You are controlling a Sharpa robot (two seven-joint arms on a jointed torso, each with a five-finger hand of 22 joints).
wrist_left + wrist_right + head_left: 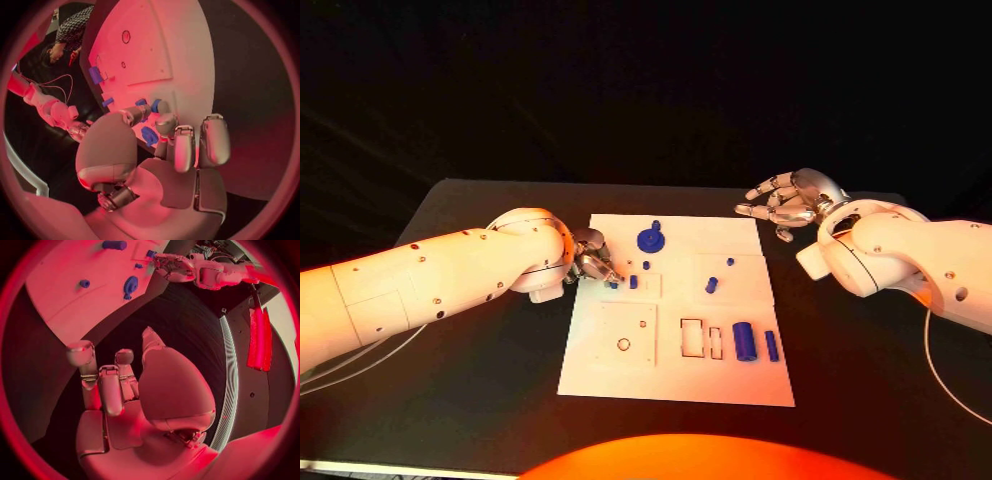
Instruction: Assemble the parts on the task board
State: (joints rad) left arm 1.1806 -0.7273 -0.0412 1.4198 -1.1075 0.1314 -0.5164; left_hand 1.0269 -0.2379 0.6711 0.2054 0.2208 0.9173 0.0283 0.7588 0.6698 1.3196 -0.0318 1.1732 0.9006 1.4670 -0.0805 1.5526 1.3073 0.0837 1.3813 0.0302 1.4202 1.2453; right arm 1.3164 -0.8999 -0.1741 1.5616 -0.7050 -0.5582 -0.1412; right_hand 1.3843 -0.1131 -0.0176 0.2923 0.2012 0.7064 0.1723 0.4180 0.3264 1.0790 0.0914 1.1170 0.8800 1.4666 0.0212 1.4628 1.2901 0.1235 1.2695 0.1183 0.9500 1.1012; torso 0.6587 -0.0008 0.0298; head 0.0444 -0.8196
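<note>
Lying in the middle of the black table (473, 400), the white rectangular task board (678, 375) has bare tabletop on every side, widest on the near left. The left hand (593, 256) hovers at the board's left edge, fingers shut near a small blue part (150, 136); the right hand (790, 200) hovers off the far right corner, fingers loosely spread, holding nothing. Two blue cylinders (744, 341) lie near right, beside rectangular slots (691, 337), and a blue gear-like piece (651, 238) stands at the far middle.

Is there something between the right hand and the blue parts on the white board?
Nothing visible does. The right hand hovers open off the task board's far right corner, with bare board between it and the blue gear-like part.
</note>
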